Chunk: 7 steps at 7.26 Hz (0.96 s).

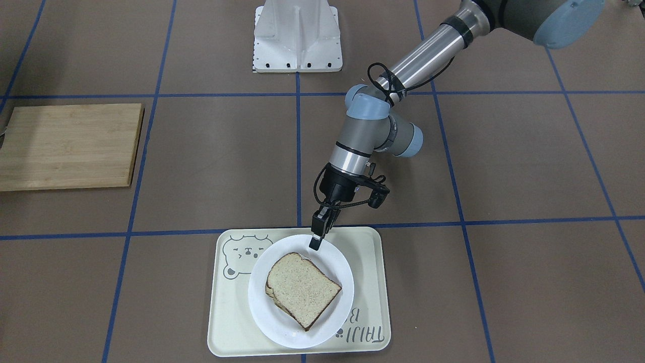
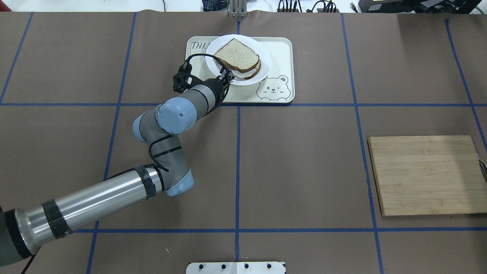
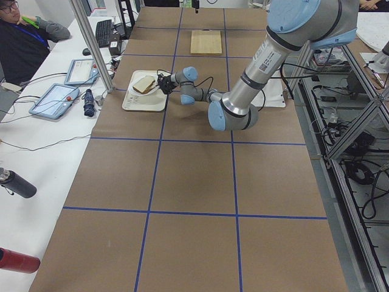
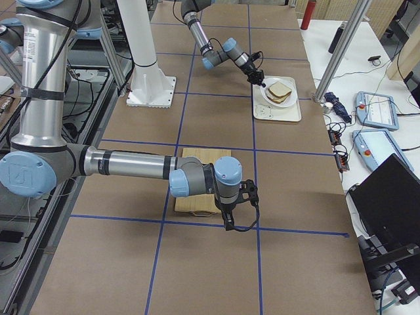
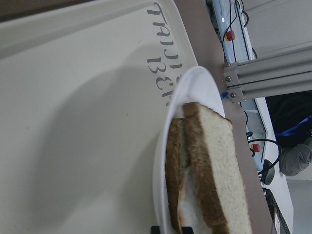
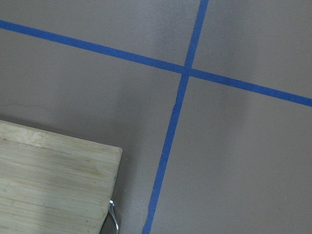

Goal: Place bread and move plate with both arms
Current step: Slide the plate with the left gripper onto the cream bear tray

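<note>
The bread (image 1: 302, 288) lies face up on top of a second slice on the white plate (image 1: 336, 262), which sits on the cream bear tray (image 1: 370, 282). In the overhead view the bread (image 2: 236, 55) and plate (image 2: 267, 67) are at the far centre. My left gripper (image 1: 316, 241) points down at the plate's rim on the robot's side, jaws nearly together and closed on the rim. The left wrist view shows the stacked slices (image 5: 214, 165) edge-on on the plate (image 5: 195, 87). My right gripper (image 4: 231, 222) hangs over the table by the cutting board; I cannot tell if it is open.
A wooden cutting board (image 2: 426, 175) lies on the robot's right side, and shows in the right wrist view (image 6: 48, 180) with a small metal piece (image 6: 113, 217) at its edge. The robot's white base (image 1: 297, 35) is at the table's near edge. Blue tape lines grid the brown table.
</note>
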Tool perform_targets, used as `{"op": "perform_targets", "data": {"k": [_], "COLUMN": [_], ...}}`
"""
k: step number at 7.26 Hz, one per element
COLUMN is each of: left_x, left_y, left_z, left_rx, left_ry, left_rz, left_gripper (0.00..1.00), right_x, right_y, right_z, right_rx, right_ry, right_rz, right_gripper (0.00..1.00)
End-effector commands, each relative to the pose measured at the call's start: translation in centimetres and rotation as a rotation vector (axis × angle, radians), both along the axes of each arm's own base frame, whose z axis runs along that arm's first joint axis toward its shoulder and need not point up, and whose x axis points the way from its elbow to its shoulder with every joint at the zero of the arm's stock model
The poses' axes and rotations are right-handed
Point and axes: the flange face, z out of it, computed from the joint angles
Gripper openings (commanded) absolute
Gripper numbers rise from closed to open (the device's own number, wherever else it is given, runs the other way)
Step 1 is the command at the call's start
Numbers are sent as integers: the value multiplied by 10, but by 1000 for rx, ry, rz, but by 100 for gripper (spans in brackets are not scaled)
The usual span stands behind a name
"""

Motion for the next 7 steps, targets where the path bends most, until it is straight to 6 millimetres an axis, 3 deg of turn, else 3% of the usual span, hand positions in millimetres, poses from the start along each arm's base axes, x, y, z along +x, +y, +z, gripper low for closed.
{"op": "perform_targets", "data": {"k": [1,3,6,7], "left_x": [-4,-19,-61,-82], "left_y": [2,11,37,54], "left_z": [-13,-31,-47,-24], "left_rx": [23,154,228,324], "left_ry": [9,-116,-217,-341], "left_rz": [3,93,259,342], "left_gripper": [98,98,98,98], "right_x": [1,1,2,6], "right_y": [1,3,6,8], "right_z": [3,7,10,11], "right_rx": [-13,-31,-37,-43], "right_ry": [15,15,16,12], "right_rz": [11,22,24,34], "right_gripper": [100,100,100,100]}}
